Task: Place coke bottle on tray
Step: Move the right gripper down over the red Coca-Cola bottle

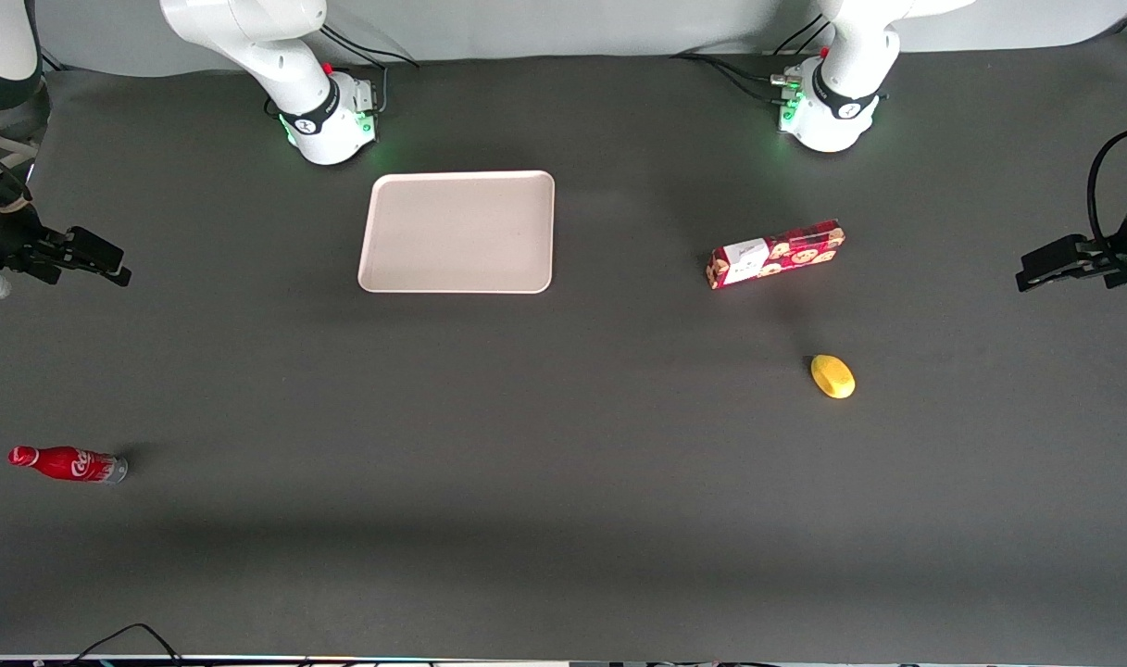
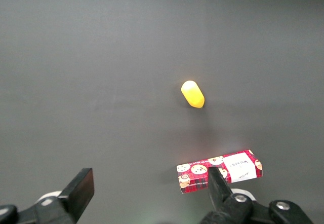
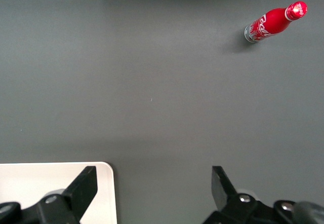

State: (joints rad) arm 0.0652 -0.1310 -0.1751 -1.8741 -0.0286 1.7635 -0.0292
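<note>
Near the table's [image 1: 563, 519] working-arm edge, coke bottle [image 1: 67, 463] stands far from open, empty tool [image 3: 152, 186] and tray [image 1: 458, 232]; its slim, tippable body risks toppling.

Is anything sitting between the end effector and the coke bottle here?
Nothing: only bare dark mat separates the open end effector from the standing coke bottle in the right wrist view. The front view agrees; the tray lies off that line.

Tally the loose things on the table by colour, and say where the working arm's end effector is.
Red: 2, the coke bottle and the snack box
Yellow: 1, a small rounded object
Pinkish-beige: 1, the tray
Total: 4
End effector: open, at the working arm's end of the table, apart from everything.
</note>
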